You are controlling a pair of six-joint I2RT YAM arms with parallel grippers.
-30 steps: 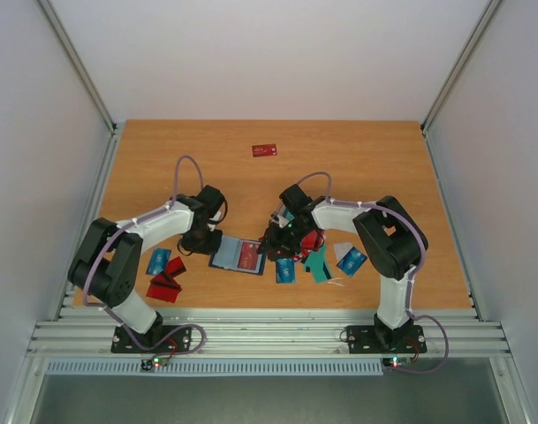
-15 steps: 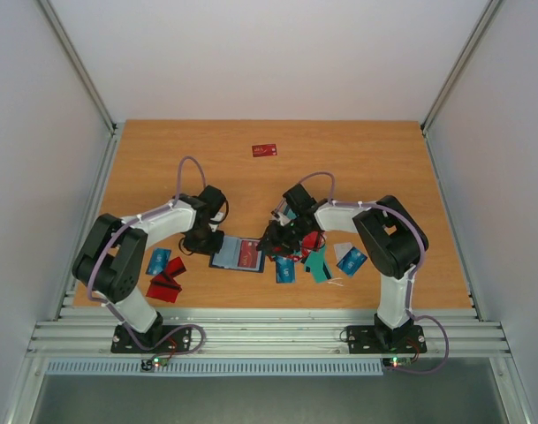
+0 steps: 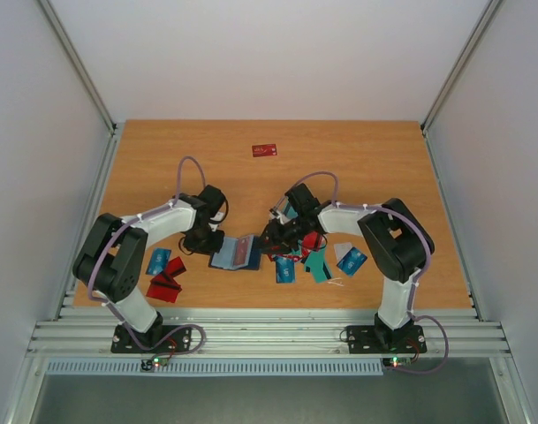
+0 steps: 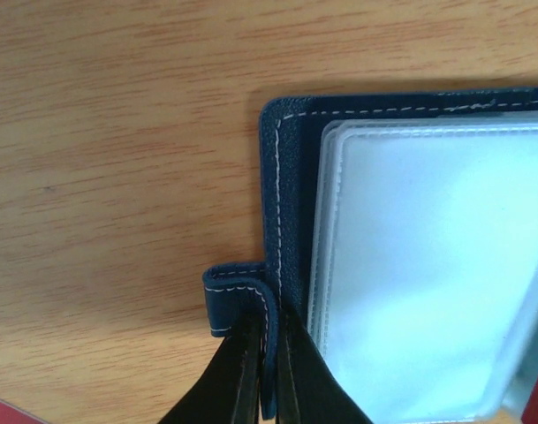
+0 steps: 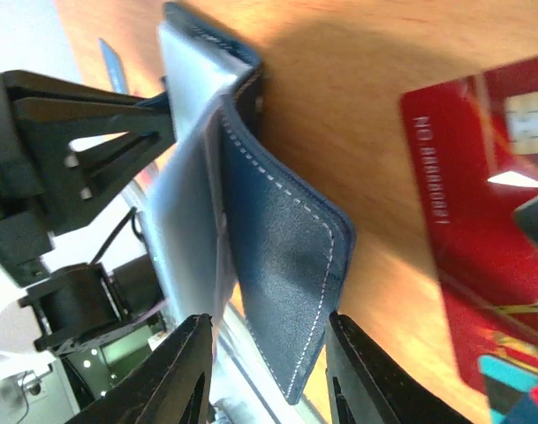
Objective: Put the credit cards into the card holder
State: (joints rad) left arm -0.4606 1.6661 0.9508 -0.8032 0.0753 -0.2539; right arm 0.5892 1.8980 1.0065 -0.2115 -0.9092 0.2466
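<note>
The card holder lies half-open near the bench's near edge, midway along it. The left jaws pinch its edge by the clasp tab, anchoring it. The right jaws stand spread astride its raised cover, probably to fold it over and close the holder.

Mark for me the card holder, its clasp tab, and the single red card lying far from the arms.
card holder (image 4: 291, 177): left wrist view, stitched navy cover.
clasp tab (image 4: 233, 300): left wrist view, its middle.
single red card (image 3: 264, 150): top external view, its centre.
</note>
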